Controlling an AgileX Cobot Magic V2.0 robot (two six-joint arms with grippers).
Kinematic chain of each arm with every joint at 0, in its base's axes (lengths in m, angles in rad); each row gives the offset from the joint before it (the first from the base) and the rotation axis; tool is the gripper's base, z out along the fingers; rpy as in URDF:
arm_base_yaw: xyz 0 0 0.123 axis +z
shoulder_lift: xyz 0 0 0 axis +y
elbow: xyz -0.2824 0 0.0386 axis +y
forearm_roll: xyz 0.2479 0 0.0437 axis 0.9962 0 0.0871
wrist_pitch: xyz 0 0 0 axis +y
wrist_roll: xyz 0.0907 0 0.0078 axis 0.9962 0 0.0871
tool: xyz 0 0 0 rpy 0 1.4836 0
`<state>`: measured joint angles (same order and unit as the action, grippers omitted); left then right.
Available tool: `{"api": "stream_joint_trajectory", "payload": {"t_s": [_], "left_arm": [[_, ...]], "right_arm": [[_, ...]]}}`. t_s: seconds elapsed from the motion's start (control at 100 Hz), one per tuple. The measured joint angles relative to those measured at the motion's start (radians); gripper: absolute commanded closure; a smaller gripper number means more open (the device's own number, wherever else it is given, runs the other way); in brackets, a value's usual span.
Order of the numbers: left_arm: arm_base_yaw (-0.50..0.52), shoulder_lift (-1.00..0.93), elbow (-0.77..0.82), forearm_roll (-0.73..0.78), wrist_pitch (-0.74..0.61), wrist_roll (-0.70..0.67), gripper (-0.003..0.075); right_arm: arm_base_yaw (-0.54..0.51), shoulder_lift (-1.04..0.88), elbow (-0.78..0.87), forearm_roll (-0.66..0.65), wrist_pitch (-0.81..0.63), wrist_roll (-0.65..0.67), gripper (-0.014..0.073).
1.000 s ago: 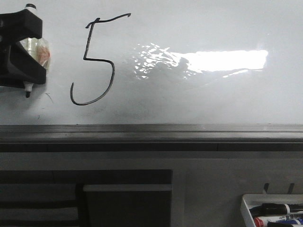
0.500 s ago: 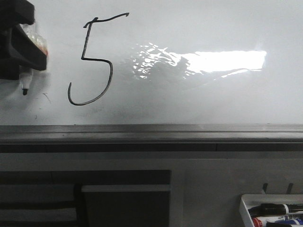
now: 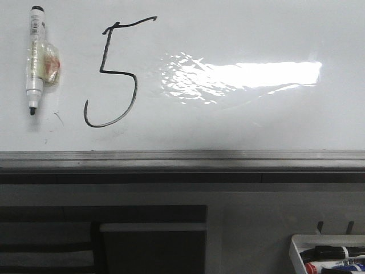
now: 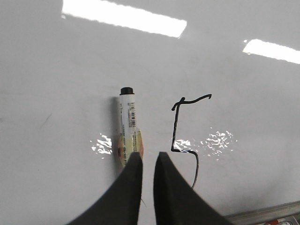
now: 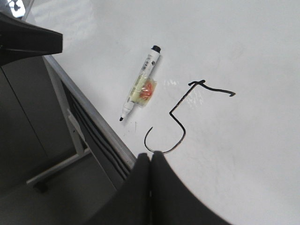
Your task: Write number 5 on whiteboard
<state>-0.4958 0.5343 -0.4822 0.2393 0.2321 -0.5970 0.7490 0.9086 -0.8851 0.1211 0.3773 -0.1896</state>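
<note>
**Digit 5 on board, marker lying beside it, both grippers empty**

Front view, left to right: a marker (image 3: pixel 35 59) lies on the whiteboard (image 3: pixel 256 34), black cap end up, tip down, with an orange-and-clear wrap at mid-barrel. Barrel label print and barcode are visible, not legible. Just beside it on the right, apart from it, stands the number 5 (image 3: pixel 114 71) in thin black ink, slanted, top stroke long, tail hooked. Further right is a bright glare patch. A grey edge rail (image 3: pixel 182 157) runs below. At the lower right corner sits a white tray (image 3: pixel 328 254) holding markers with black, red and blue parts; labels unreadable.

Neither gripper appears in the front view.

Left wrist view: left gripper (image 4: pixel 146 161) has its fingers a narrow gap apart, holding nothing, above the marker's lower half; the barcode shows clearer here.

Right wrist view: right gripper (image 5: pixel 150 159) has its fingers pressed together, empty, near the 5's tail.
</note>
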Motion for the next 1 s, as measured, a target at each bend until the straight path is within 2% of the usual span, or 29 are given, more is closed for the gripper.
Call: {"api": "stream_joint_trajectory", "payload": {"t_s": [0.19, 0.44, 0.62, 1.0], "left_arm": [[0.000, -0.219, 0.135, 0.002, -0.004, 0.025, 0.0741], [0.000, -0.365, 0.228, 0.004, -0.008, 0.026, 0.0741], [0.000, -0.368, 0.230, 0.004, -0.012, 0.027, 0.0741], [0.000, -0.368, 0.230, 0.004, -0.012, 0.027, 0.0741]], "right_arm": [[0.000, -0.295, 0.324, 0.000, -0.195, 0.000, 0.0655], [0.000, -0.633, 0.597, 0.000, -0.214, 0.000, 0.0655], [0.000, -0.736, 0.670, 0.000, -0.214, 0.000, 0.0655], [0.000, -0.743, 0.685, 0.000, -0.210, 0.000, 0.0655]]}}
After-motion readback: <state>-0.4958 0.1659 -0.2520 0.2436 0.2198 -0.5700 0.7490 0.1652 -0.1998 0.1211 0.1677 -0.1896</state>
